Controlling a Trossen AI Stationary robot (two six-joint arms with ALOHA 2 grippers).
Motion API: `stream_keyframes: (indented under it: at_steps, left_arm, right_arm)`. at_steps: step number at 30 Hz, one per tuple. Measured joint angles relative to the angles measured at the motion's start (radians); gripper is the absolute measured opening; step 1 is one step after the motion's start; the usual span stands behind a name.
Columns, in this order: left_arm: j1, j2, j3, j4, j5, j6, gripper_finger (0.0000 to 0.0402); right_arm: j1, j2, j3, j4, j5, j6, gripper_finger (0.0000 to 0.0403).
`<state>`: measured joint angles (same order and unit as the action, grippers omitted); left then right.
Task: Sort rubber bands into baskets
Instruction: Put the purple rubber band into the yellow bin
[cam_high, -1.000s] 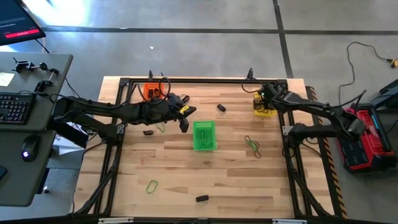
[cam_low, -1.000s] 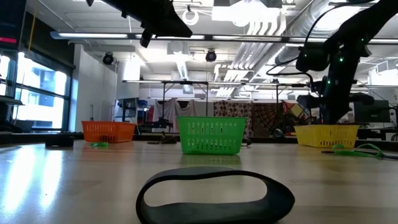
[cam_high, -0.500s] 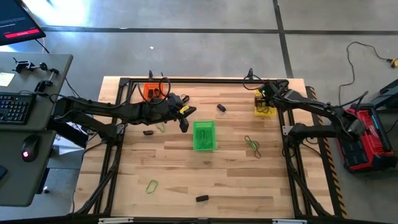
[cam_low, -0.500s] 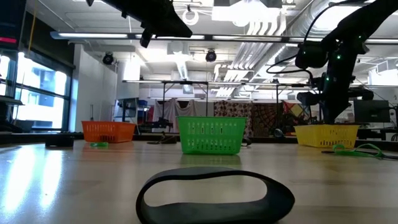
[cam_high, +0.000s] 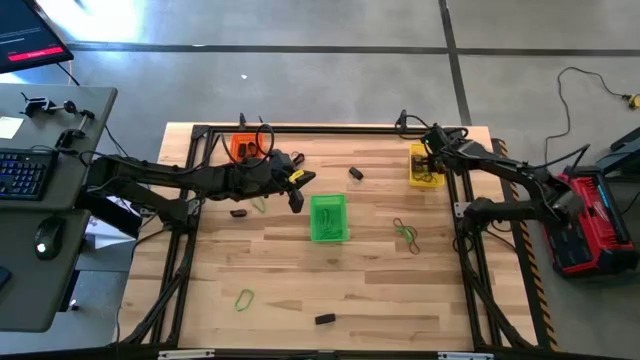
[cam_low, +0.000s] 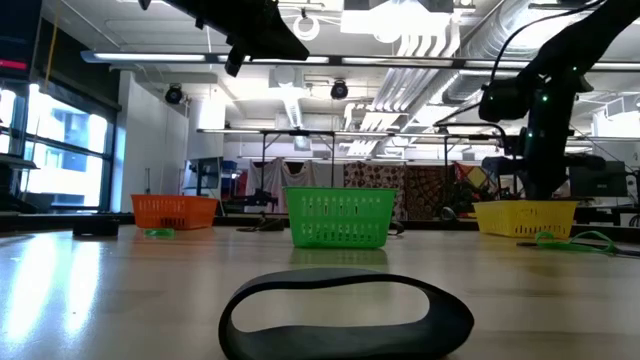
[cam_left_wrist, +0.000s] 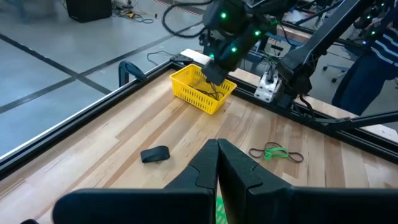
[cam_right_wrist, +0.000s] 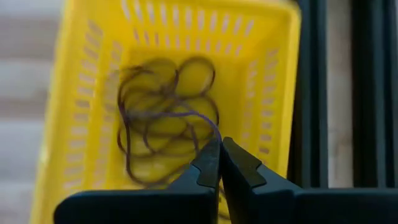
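My right gripper (cam_right_wrist: 219, 142) hangs over the yellow basket (cam_high: 424, 166), pointing down and shut on a thin dark rubber band that rises from the tangle of bands (cam_right_wrist: 158, 118) on the basket floor. My left gripper (cam_high: 296, 199) hovers shut with nothing in it between the orange basket (cam_high: 243, 148) and the green basket (cam_high: 328, 218). Loose bands lie flat on the table: black ones (cam_high: 355, 173), (cam_high: 238, 212), (cam_high: 324, 319), green ones (cam_high: 245, 297), (cam_high: 258, 205), and a green and dark bunch (cam_high: 405, 232). My right gripper pinches one thin dark strand (cam_right_wrist: 210, 126) of a rubber band between its two fingertips, coming from above and pointing down into the yellow basket. The strand arches up to the tips, while the rest of the band lies among the tangle on the basket floor.
A black frame rail (cam_high: 330, 128) runs along the table's far edge, close behind the yellow and orange baskets. In the low view a large black band (cam_low: 345, 315) lies nearest the camera. A desk with a keyboard (cam_high: 25, 170) stands off the table's left side.
My right arm has swung a little toward the table's right edge above the yellow basket, staying shut.
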<state>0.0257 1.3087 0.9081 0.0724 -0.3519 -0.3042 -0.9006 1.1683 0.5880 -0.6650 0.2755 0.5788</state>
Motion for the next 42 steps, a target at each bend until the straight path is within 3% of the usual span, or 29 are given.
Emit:
stream_keyframes:
  at_steps: [9, 15, 21, 31, 35, 42]
  left_arm:
    - [0.0, 0.0, 0.0, 0.0, 0.0, 0.001, 0.0]
    - [0.0, 0.0, 0.0, 0.0, 0.0, 0.002, 0.0]
    - [0.0, 0.0, 0.0, 0.0, 0.0, 0.012, 0.0]
    - [0.0, 0.0, 0.0, 0.001, -0.004, 0.019, 0.0]
    - [0.0, 0.0, 0.0, 0.001, -0.004, 0.019, 0.0]
    - [0.0, 0.0, 0.0, 0.001, -0.004, 0.019, 0.0]
  right_arm:
    - [-0.022, 0.004, 0.091, -0.132, 0.026, -0.036, 0.0]
    - [-0.07, 0.049, 0.102, -0.036, -0.001, -0.06, 0.0]
    - [-0.064, 0.097, 0.104, -0.058, 0.015, -0.064, 0.0]
    - [-0.065, 0.097, 0.103, -0.052, -0.07, -0.032, 0.0001]
    - [-0.065, 0.096, 0.102, -0.046, -0.075, -0.011, 0.0023]
    - [-0.065, 0.097, 0.102, -0.044, -0.079, 0.01, 0.0103]
